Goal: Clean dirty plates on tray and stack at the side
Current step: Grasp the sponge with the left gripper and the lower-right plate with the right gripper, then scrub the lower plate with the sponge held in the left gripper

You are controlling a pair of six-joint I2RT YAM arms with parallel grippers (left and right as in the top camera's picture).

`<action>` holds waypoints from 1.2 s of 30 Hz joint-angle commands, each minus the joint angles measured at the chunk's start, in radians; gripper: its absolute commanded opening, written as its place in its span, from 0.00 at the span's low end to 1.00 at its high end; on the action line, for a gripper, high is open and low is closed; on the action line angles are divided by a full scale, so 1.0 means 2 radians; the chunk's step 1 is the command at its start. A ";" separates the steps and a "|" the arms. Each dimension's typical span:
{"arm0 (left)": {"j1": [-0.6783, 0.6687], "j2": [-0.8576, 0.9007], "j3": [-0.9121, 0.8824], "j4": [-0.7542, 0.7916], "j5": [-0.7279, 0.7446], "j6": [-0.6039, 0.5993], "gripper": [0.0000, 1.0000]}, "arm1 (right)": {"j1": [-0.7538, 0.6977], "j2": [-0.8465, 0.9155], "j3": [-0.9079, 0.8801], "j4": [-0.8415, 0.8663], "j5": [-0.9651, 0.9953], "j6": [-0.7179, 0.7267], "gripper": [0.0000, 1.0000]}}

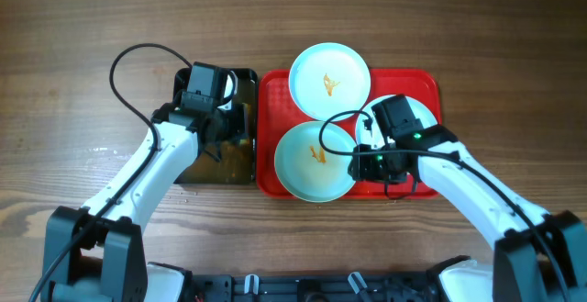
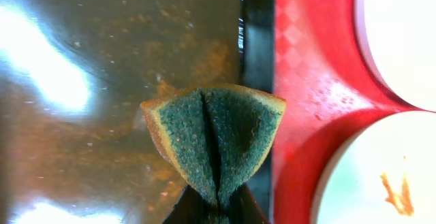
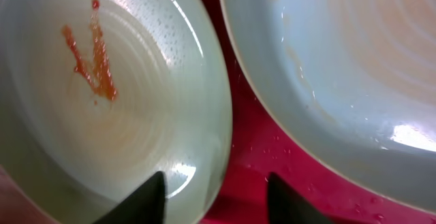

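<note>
The red tray (image 1: 426, 83) holds three pale plates. One plate (image 1: 329, 80) lies at the back and one (image 1: 315, 160) at the front left, each with an orange smear. The third plate (image 1: 420, 117) is partly under my right arm. My right gripper (image 1: 365, 158) is open; in the right wrist view its fingers (image 3: 218, 197) straddle the rim of the smeared plate (image 3: 102, 101), beside a wet plate (image 3: 340, 67) with a faint smear. My left gripper (image 1: 216, 129) is over the black tub (image 1: 240, 169), shut on a folded green sponge (image 2: 214, 139).
The tub's brownish water (image 2: 82, 115) fills the left of the left wrist view, and its dark wall (image 2: 257, 47) meets the red tray (image 2: 306, 101). Two plates (image 2: 402, 33) (image 2: 368, 176) lie just right of it. Bare wooden table (image 1: 73, 27) surrounds everything.
</note>
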 commanded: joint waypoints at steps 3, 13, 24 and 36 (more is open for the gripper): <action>-0.002 -0.010 0.006 0.004 0.136 -0.023 0.04 | 0.002 0.042 -0.006 0.014 -0.010 0.010 0.29; -0.113 0.010 0.006 0.088 0.154 -0.181 0.04 | 0.002 0.048 -0.006 0.019 -0.010 0.013 0.06; -0.199 0.116 0.006 0.150 0.164 -0.339 0.04 | 0.002 0.048 -0.006 0.024 -0.010 0.013 0.05; -0.175 0.120 0.006 0.077 0.017 -0.288 0.04 | 0.002 0.048 -0.006 0.024 -0.010 0.013 0.04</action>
